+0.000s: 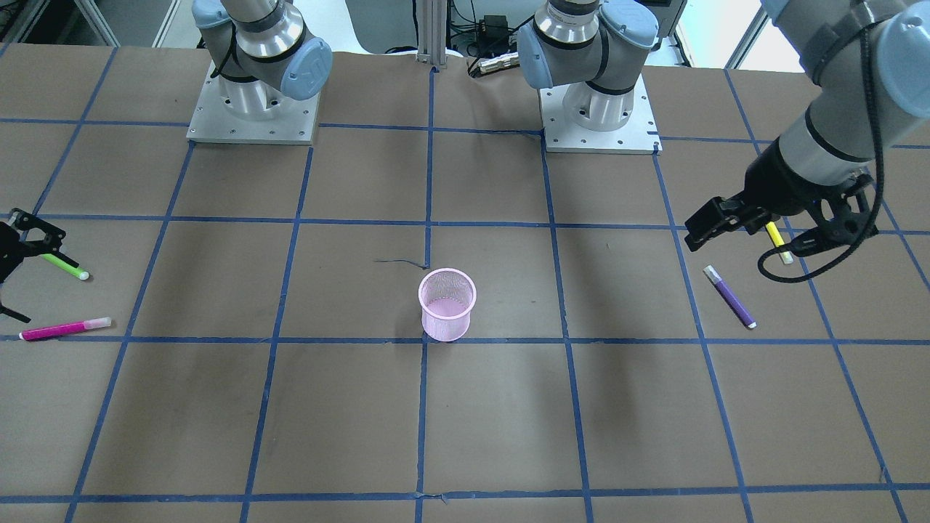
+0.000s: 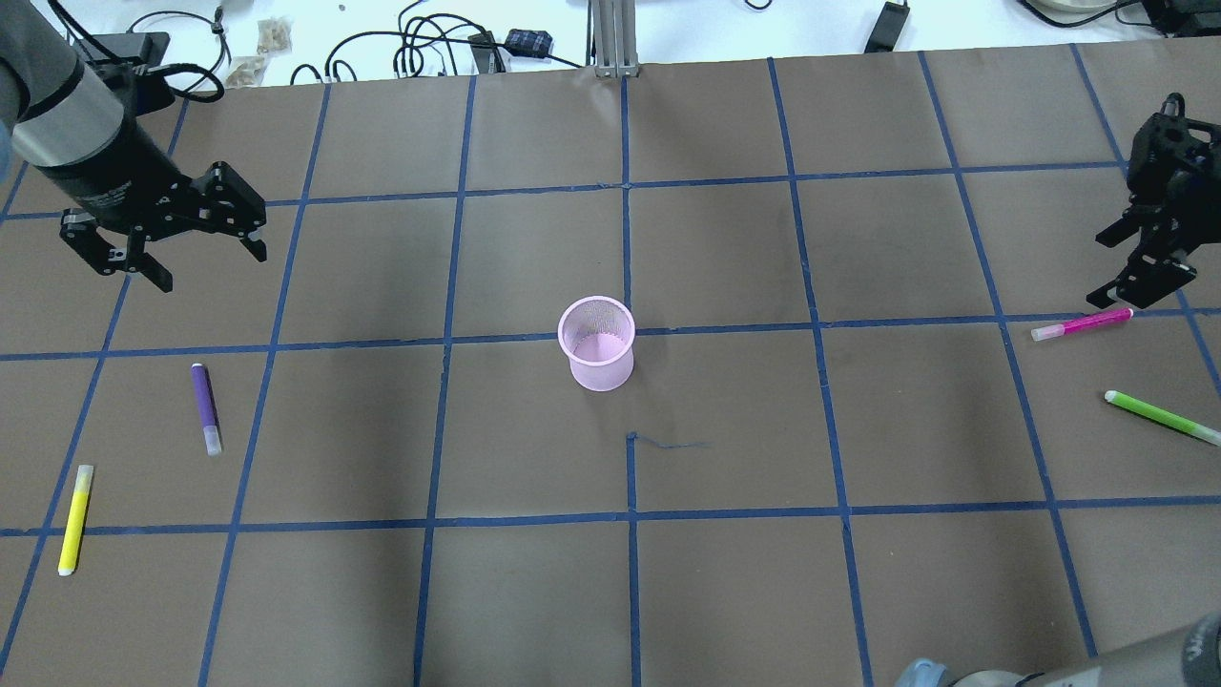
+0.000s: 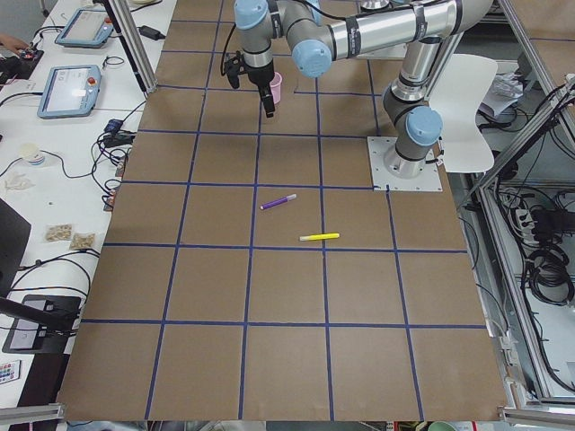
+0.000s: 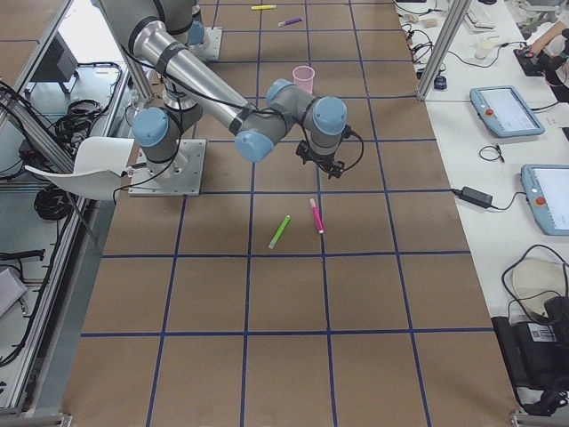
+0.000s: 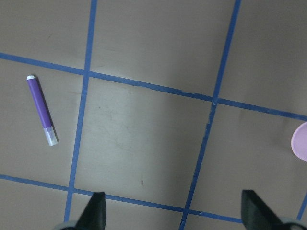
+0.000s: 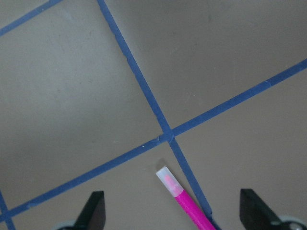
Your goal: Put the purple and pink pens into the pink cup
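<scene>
A pink mesh cup [image 2: 597, 342] stands upright and empty at the table's middle, also in the front view [image 1: 447, 303]. A purple pen [image 2: 205, 407] lies flat on the left side; it shows in the left wrist view [image 5: 42, 109]. A pink pen [image 2: 1082, 324] lies flat on the right side; its capped end shows in the right wrist view [image 6: 184, 199]. My left gripper [image 2: 164, 255] is open and empty, raised beyond the purple pen. My right gripper [image 2: 1142, 260] is open and empty, just above and beyond the pink pen.
A yellow pen [image 2: 74, 518] lies at the near left. A green pen [image 2: 1161, 417] lies at the near right, close to the pink pen. Blue tape lines grid the brown table [image 2: 725, 572]. Cables lie along the far edge.
</scene>
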`<state>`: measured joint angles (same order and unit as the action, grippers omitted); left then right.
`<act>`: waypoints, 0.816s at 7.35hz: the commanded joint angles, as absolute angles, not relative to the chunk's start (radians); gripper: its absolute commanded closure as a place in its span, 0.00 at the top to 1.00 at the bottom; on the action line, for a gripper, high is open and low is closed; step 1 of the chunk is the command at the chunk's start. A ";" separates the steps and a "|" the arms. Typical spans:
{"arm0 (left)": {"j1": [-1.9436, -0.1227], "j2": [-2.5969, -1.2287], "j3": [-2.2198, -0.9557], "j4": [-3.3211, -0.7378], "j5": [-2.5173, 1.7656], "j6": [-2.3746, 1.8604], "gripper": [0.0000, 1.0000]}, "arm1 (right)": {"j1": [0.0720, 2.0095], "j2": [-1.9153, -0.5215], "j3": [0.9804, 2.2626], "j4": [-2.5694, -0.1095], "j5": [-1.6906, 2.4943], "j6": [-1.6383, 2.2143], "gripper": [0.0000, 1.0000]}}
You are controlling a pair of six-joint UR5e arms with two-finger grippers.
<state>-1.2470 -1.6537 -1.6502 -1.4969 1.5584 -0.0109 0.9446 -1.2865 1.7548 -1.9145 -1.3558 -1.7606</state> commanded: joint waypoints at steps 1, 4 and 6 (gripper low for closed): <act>-1.146 -1.702 -1.701 -1.386 1.566 0.011 1.00 | 0.896 -1.182 1.750 -1.976 -1.318 -1.982 1.00; -1.024 -1.788 -1.789 -1.188 1.566 0.141 1.00 | 0.835 -1.118 1.738 -1.980 -1.266 -2.276 1.00; -1.011 -1.848 -1.804 -1.126 1.610 0.173 1.00 | 0.795 -1.077 1.709 -1.976 -1.264 -2.409 0.95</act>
